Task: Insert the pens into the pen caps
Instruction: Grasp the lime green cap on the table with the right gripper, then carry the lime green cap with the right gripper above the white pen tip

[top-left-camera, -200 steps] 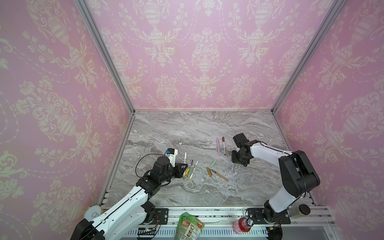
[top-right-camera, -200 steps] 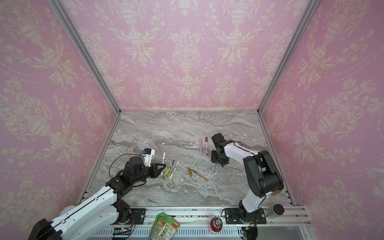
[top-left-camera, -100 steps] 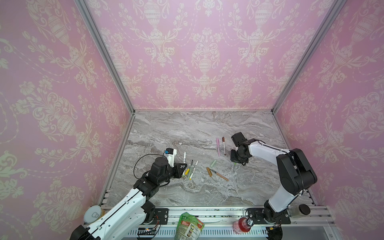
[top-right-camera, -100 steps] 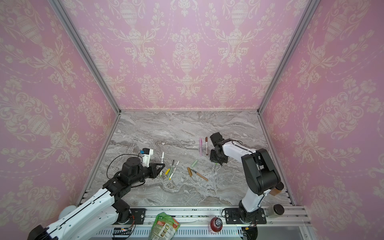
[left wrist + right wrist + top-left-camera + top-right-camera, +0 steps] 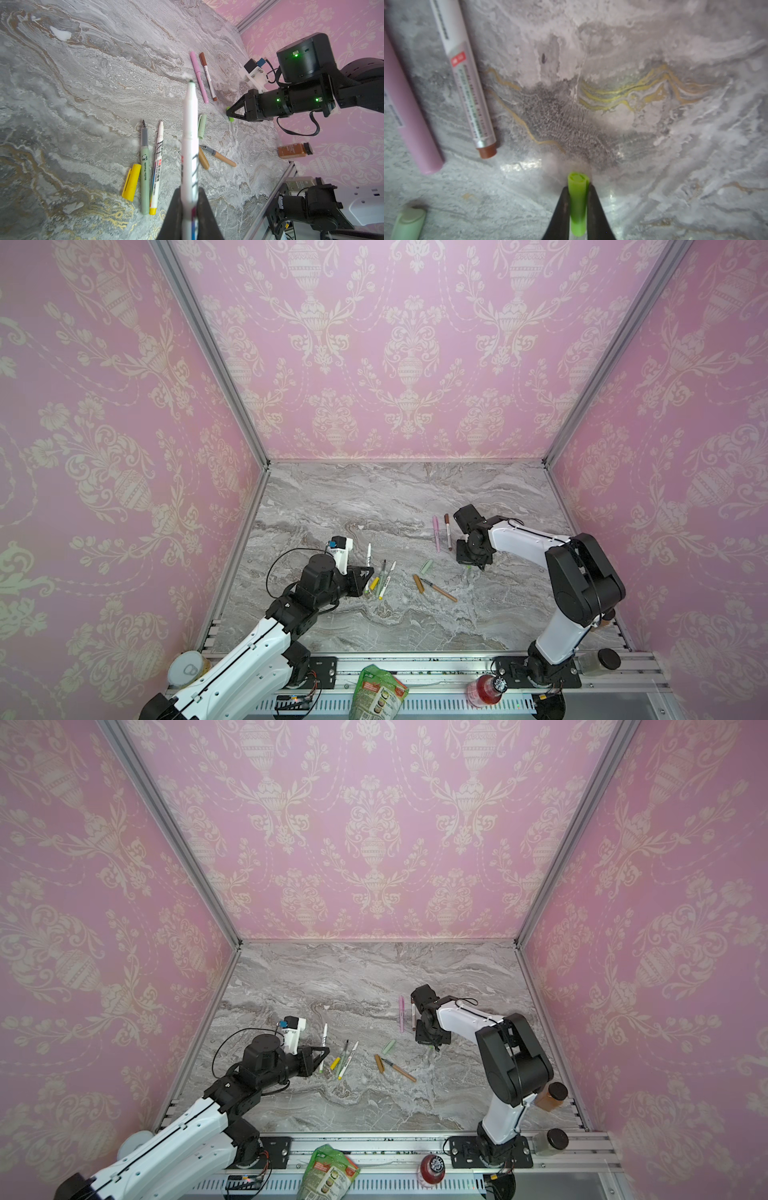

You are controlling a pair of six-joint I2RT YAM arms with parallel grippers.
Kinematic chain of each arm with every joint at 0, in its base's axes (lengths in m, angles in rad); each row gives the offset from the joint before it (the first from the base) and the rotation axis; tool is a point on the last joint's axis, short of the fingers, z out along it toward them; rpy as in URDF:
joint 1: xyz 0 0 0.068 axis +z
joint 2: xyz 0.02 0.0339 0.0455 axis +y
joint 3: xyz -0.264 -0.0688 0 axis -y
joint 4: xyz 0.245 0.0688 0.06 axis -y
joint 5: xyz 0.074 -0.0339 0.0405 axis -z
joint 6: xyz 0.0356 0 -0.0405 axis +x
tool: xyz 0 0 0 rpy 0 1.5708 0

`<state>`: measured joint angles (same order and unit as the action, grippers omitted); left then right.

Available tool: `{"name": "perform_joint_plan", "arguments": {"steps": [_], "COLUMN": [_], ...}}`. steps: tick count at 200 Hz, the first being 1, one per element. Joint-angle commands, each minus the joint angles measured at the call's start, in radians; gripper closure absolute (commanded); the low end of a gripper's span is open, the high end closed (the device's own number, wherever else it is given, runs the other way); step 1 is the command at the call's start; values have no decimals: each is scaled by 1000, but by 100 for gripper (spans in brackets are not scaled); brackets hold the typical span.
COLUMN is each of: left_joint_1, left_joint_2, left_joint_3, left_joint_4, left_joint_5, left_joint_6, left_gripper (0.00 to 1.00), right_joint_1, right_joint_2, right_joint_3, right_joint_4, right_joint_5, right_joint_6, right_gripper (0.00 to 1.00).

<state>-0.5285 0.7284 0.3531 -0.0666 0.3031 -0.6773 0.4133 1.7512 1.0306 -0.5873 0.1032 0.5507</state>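
Note:
My left gripper (image 5: 189,190) is shut on a white pen (image 5: 190,128) that sticks out past the jaws, dark tip forward, above the table; in a top view this gripper (image 5: 367,572) is left of centre. My right gripper (image 5: 578,188) is shut on a lime green pen cap (image 5: 577,199), low over the marble and right of centre (image 5: 471,566). On the table lie a pale green pen (image 5: 144,166), a white pen (image 5: 156,166), a yellow cap (image 5: 131,181), a tan cap (image 5: 203,159), a tan pen (image 5: 222,158) and a pale green cap (image 5: 202,125).
A pink capped pen (image 5: 436,533) and a brown-capped white pen (image 5: 448,531) lie side by side just left of my right gripper. On the front rail stand a green bag (image 5: 376,695), a red bottle (image 5: 484,691) and jars (image 5: 606,657). A brown spice bottle (image 5: 550,1096) sits by the right wall.
My right gripper has closed its jaws on the lime green cap and shifted slightly left. My left arm has stayed nearly still with the white pen still gripped.

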Motion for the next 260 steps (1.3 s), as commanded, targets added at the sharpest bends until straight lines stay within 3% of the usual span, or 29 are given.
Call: {"name": "perform_joint_plan", "arguments": {"steps": [1,30,98,128,160,181,260], "left_joint_1": [-8,-8,-10,-26,-70,-106,-199], "left_joint_2": [-10,-8,26,61,120,167,312], "left_joint_3": [32,31,30,34,38,48,74], "left_joint_4": [-31,-25,-3,24,73,110,225], "left_joint_5": [-22,-20,4,14,26,36,68], "left_joint_6": [26,22,16,16,12,9,5], "left_gripper": [100,100,100,100,100,100,100], "right_joint_1": [18,26,26,26,29,48,183], "right_joint_2": [106,70,-170,-237,-286,-295,-204], "right_joint_3": [-59,-62,-32,-10,-28,-39,39], "right_joint_4": [-17,-17,-10,25,173,288,444], "right_joint_5": [-69,-91,-180,-259,-401,-462,-498], "right_joint_6": [8,23,110,144,233,312,426], "right_gripper": [99,100,100,100,100,100,100]}}
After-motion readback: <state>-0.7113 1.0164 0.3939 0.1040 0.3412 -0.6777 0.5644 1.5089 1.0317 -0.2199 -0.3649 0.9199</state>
